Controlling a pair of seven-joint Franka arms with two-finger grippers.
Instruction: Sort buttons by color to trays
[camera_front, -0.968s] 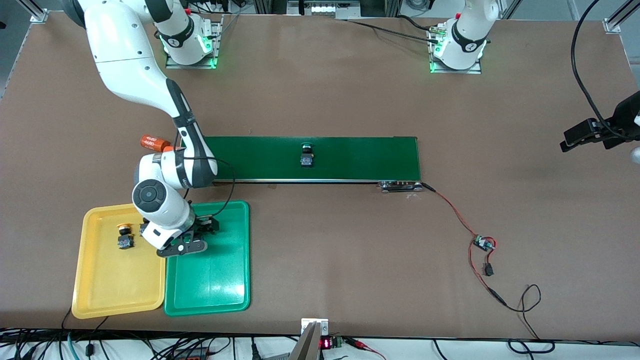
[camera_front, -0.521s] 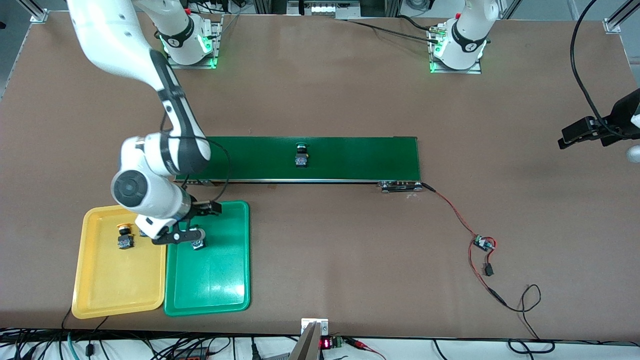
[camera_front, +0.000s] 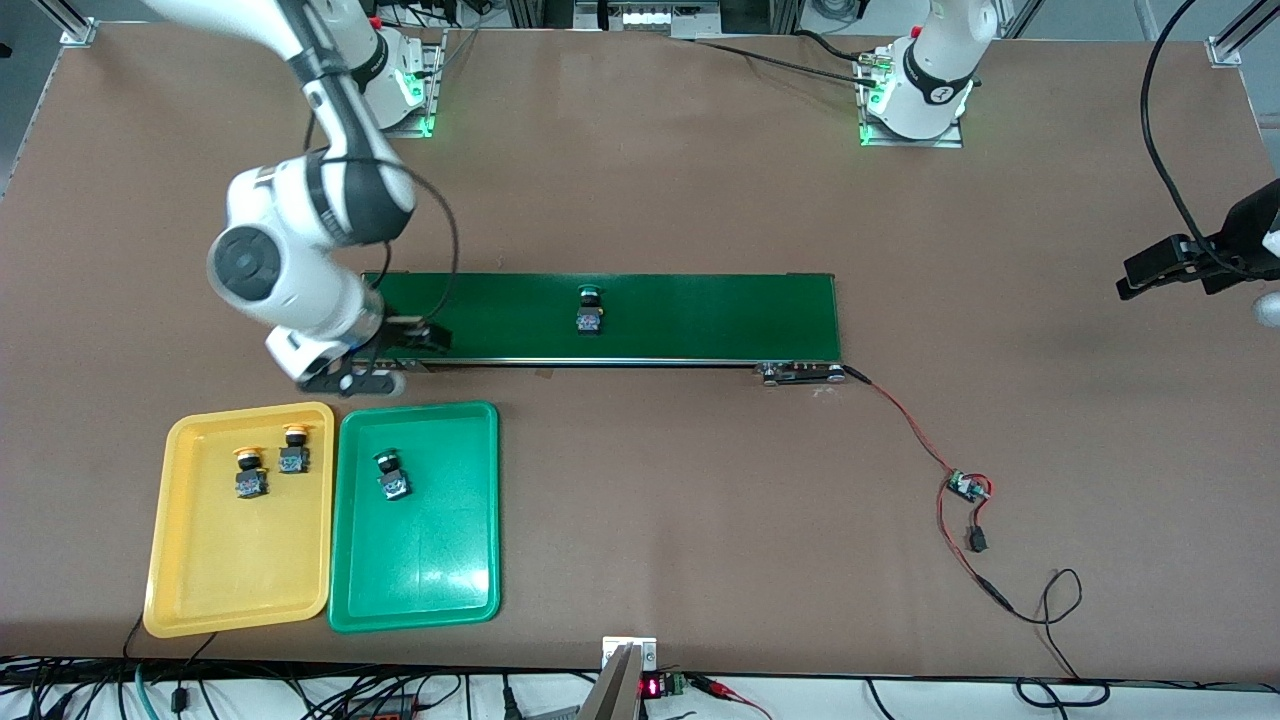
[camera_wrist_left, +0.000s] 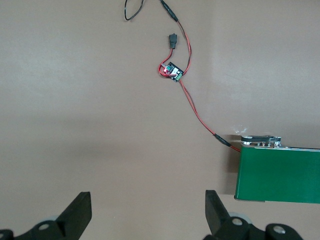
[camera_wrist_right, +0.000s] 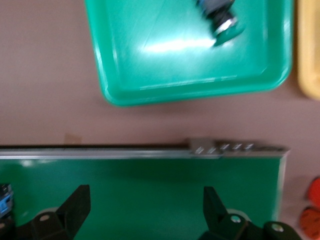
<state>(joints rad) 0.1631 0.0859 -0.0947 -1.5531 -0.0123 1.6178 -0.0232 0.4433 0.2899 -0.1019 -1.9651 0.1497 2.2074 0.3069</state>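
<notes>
Two yellow-capped buttons lie in the yellow tray. One green-capped button lies in the green tray. Another green-capped button rides on the dark-green conveyor belt. My right gripper hangs open and empty over the belt's end nearest the trays. My left gripper waits open and empty over bare table at the left arm's end.
A small circuit board with red and black wires lies on the table, nearer the front camera than the belt's motor end. Orange cylinders sit beside the belt's end under the right arm.
My right gripper rose from the green tray, leaving a green-capped button there, and moved over the belt's end. The button on the belt drifted toward the right arm's end.
</notes>
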